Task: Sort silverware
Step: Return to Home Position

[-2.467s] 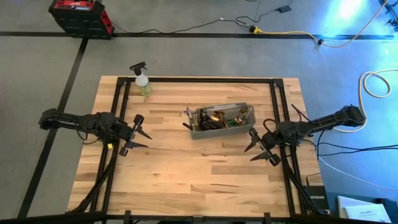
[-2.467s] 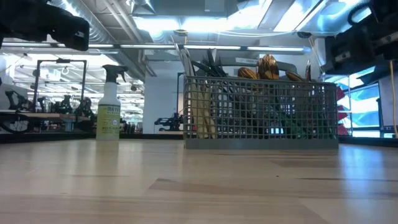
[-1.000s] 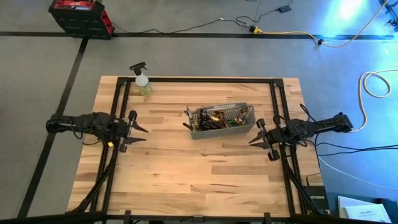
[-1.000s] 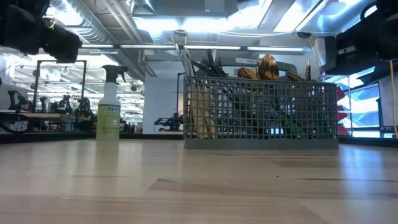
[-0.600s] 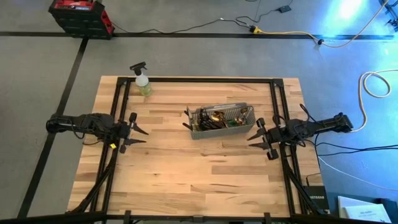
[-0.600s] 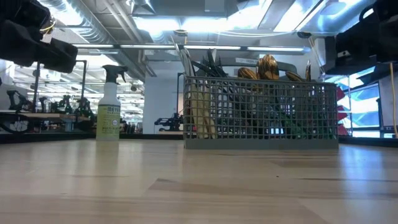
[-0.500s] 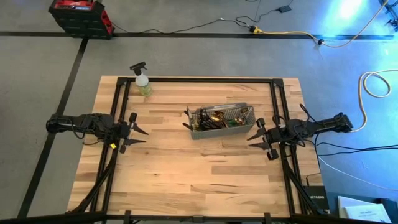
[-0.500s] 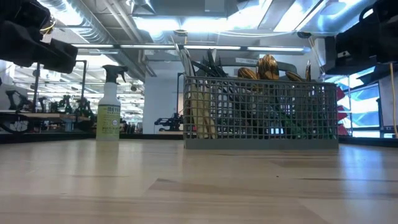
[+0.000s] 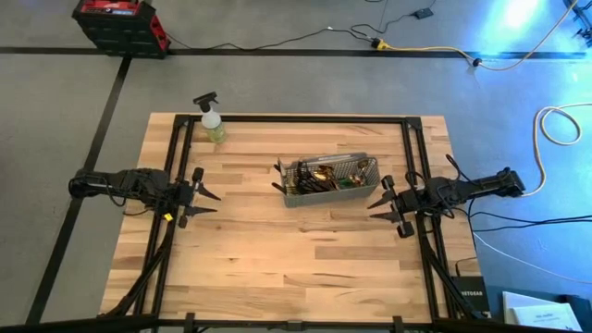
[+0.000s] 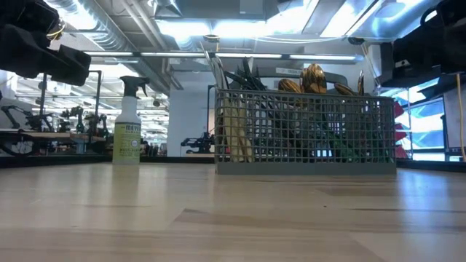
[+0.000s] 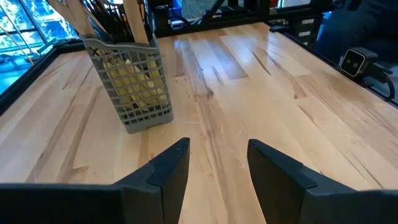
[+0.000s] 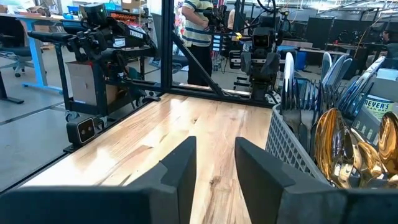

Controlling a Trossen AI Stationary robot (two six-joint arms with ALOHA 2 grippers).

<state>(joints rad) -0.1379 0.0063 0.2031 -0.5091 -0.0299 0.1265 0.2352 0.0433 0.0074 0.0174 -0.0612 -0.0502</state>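
Note:
The silverware [image 9: 324,176] stands bunched in a grey mesh caddy [image 9: 330,182] at the table's middle, toward the far side. Gold spoon bowls [image 12: 348,149] and dark pieces [image 10: 244,76] stick up above the caddy's rim [image 10: 306,93]. My left gripper [image 9: 215,203] hovers open near the table's left edge, pointing at the caddy [image 11: 134,87] from well short of it. Near the right edge, my right gripper [image 9: 370,211] stands open by a narrower gap, just right of the caddy [image 12: 292,149]. Neither has anything between its fingers.
A spray bottle [image 9: 212,120] stands at the far left corner. Black frame rails [image 9: 182,148] [image 9: 413,148] run along the table's left and right sides. Bare wood [image 9: 296,250] lies in front of the caddy. A person [image 12: 199,28] stands in the room beyond.
My right gripper has closed partway, shifting a little. My left gripper has tipped slightly downward and moved a little lower. The caddy and the silverware have not moved.

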